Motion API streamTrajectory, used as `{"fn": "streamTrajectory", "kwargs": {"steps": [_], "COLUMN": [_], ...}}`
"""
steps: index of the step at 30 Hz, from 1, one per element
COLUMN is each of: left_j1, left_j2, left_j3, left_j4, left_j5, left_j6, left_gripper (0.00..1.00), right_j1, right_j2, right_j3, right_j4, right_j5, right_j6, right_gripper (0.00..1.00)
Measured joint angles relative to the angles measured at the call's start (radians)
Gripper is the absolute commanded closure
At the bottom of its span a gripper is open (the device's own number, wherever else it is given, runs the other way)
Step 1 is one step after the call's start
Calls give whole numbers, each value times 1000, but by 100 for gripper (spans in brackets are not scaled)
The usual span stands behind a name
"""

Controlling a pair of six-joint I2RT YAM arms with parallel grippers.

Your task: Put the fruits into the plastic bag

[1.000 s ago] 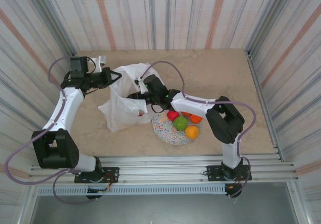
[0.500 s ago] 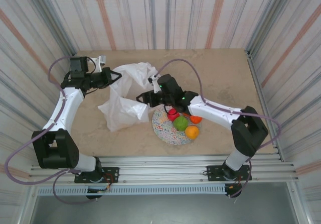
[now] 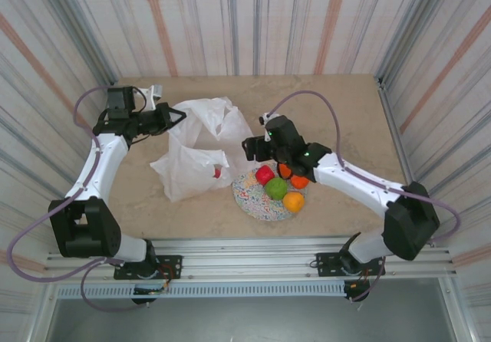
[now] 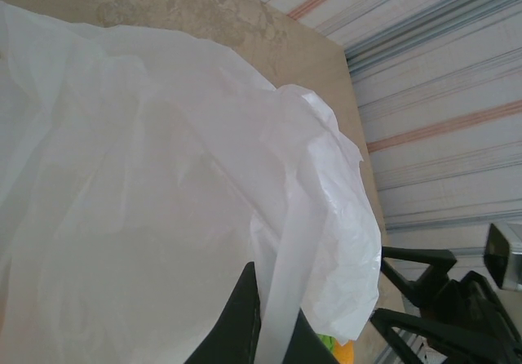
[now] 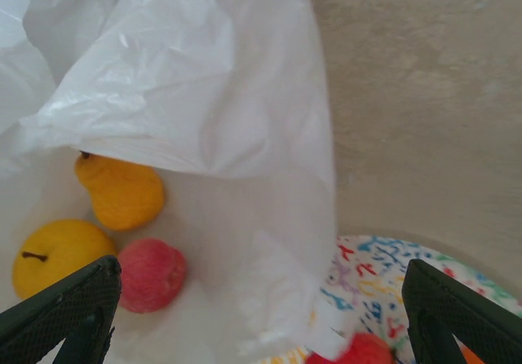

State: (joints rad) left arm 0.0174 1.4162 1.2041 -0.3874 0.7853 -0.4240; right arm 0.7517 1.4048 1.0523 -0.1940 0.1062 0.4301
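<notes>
- While its two fingers stand wide apart with nothing between them, the right gripper point(image 5: 259, 299) hangs over the right edge of the plastic bag point(image 5: 204, 95), near where the bag meets the plate point(image 5: 383, 270).
- Inside the bag, seen from the right wrist, three of the fruits lie close together: a yellow-orange fruit point(image 5: 122, 191), a yellow fruit point(image 5: 53, 254) and a pink-red fruit point(image 5: 151, 274).
- The left gripper point(image 4: 273, 311) is pressed together on a fold of the bag's rim and holds it at the far left side of the bag.
- On the plate, just to the right of the bag, a red fruit point(image 3: 265, 175), a green fruit point(image 3: 276, 189) and an orange fruit point(image 3: 293, 201) sit bunched together, with more orange ones behind them.
- Bag and plate both rest on the beige table point(image 3: 345, 112), the bag crumpled and spread between the two arms.
</notes>
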Motion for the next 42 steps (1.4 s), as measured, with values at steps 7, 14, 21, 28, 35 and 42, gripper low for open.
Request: {"fn": "streamTrajectory", "kwargs": {"steps": [7, 14, 21, 28, 35, 42], "left_j1": [0, 0, 0, 0, 0, 0], "left_j2": [0, 0, 0, 0, 0, 0], "left_j3": [0, 0, 0, 0, 0, 0], "left_j4": [0, 0, 0, 0, 0, 0], "left_j5": [0, 0, 0, 0, 0, 0], "left_j6": [0, 0, 0, 0, 0, 0], "left_gripper": [100, 100, 100, 100, 100, 100], "right_j1": [44, 118, 92, 39, 20, 18], "right_j2": [-142, -108, 14, 60, 119, 179], "right_j3": [-47, -56, -55, -54, -48, -33], "right_j4": [-193, -386, -455, -478, -475, -458], "right_j5": [59, 75, 35, 7, -31, -49], "right_j6": [-50, -74, -127, -179, -207, -222], "right_gripper": [9, 3, 0, 1, 7, 10]}}
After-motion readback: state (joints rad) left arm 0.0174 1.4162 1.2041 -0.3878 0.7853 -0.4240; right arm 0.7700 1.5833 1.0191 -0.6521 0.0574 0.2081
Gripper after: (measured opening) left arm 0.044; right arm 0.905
